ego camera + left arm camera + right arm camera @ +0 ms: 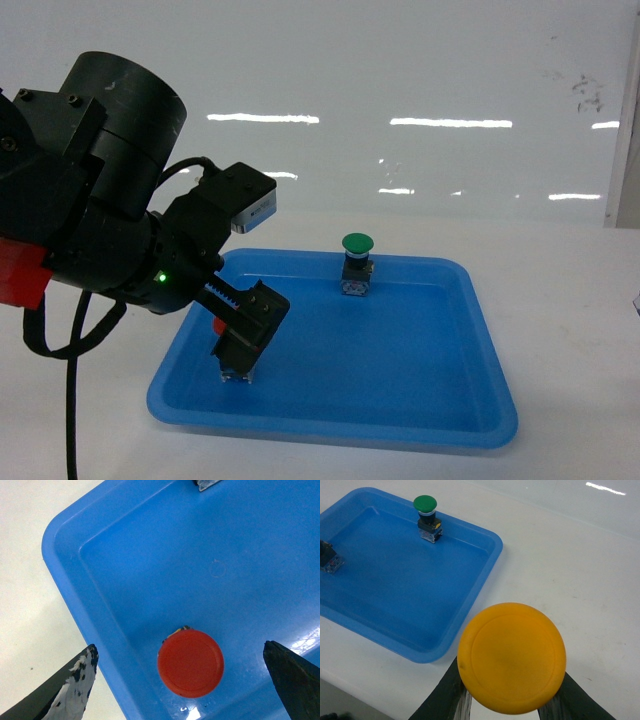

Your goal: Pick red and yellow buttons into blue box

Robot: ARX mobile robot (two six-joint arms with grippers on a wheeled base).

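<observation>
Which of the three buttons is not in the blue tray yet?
The yellow button, held between the right gripper's fingers above the white table. The red button and green button both stand inside the blue tray.

A wide, glossy white tabletop (pixel 560 330) is filling the scene, running from near edge to far. Behind it a pale, shiny white wall (pixel 400 60) is reflecting long strips of ceiling light (pixel 450 122), and a grey vertical edge (pixel 622 120) is showing far right.
</observation>
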